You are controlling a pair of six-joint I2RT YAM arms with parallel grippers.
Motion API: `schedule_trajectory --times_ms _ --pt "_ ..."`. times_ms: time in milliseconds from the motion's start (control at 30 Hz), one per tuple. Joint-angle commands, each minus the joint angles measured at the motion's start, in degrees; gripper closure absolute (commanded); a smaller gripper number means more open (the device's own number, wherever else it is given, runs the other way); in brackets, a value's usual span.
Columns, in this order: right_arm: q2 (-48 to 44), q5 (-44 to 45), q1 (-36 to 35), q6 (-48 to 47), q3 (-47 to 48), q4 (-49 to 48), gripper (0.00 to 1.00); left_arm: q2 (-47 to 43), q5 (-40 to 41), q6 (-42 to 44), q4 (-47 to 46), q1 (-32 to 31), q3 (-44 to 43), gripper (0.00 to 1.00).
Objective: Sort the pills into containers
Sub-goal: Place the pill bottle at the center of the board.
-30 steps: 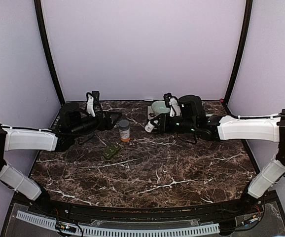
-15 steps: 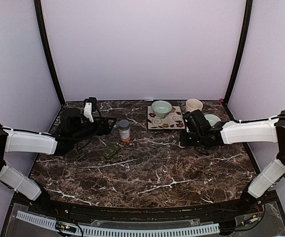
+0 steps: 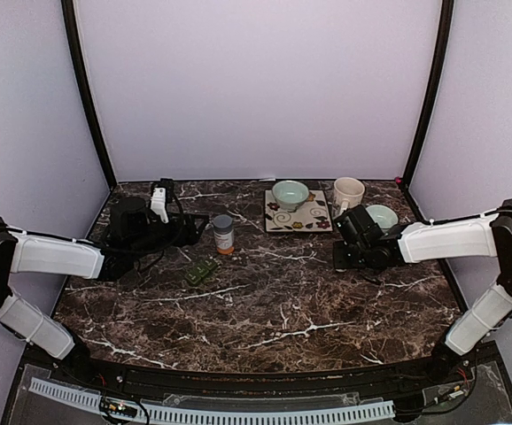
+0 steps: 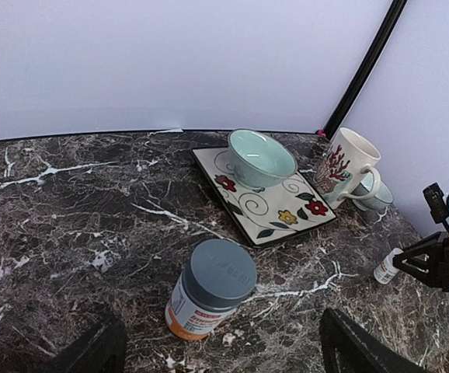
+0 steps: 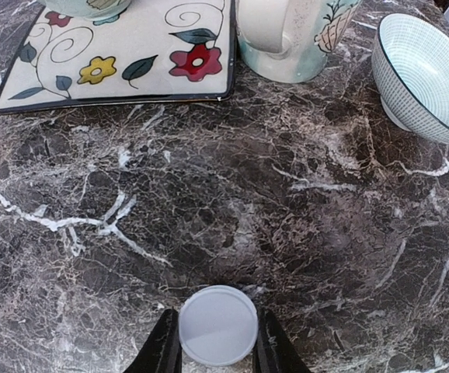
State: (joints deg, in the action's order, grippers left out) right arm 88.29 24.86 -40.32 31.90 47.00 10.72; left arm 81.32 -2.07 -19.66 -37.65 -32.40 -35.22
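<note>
Sorting looks hardly begun. The green pill box [image 3: 201, 271] lies left of the bench [image 3: 283, 310] middle, and no pills can be made out. The right pincer [image 5: 217, 346] is clamped on a small white bottle [image 5: 217, 322] toward the right edge. The left pincer [image 4: 223, 350] stands wide apart beside the orange bottle [image 4: 209, 291].

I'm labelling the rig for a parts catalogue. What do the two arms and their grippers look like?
Both arms look alike: the left arm and right arm have white box-shaped shells on the long links and black rounded joints. The left gripper and right gripper are black, with thin black cables at the wrists. Close up, the right gripper's fingers look pale.
</note>
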Motion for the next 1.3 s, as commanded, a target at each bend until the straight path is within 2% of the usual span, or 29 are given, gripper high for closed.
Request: schedule_trajectory --times_ms 0,200,500,733,1100,1267 --pt "0.27 -0.21 0.24 1.61 -1.37 -2.12 0.85 -0.54 0.53 0.59 -1.64 -0.16 1.08 0.11" --pt "0.09 -0.64 0.24 2.2 -2.48 -2.86 0.78 -1.14 0.73 0.54 -1.68 -0.2 1.51 0.11" --pt "-1.8 -1.57 0.23 2.93 -3.87 -3.17 0.62 -1.68 0.8 0.07 -1.71 -0.17 1.74 0.11" --pt "-3.17 -2.48 0.11 3.32 -4.51 -3.36 0.54 -2.28 1.07 -0.03 -1.51 -0.18 2.15 0.11" --pt "-7.83 2.02 -3.14 2.13 0.28 2.04 0.51 -2.28 3.25 0.69 2.33 -0.2 -0.03 0.11" --pt "-9.34 4.31 -5.17 0.64 4.33 4.82 0.5 -0.56 0.0 5.48 7.0 -0.19 -4.16 0.09"
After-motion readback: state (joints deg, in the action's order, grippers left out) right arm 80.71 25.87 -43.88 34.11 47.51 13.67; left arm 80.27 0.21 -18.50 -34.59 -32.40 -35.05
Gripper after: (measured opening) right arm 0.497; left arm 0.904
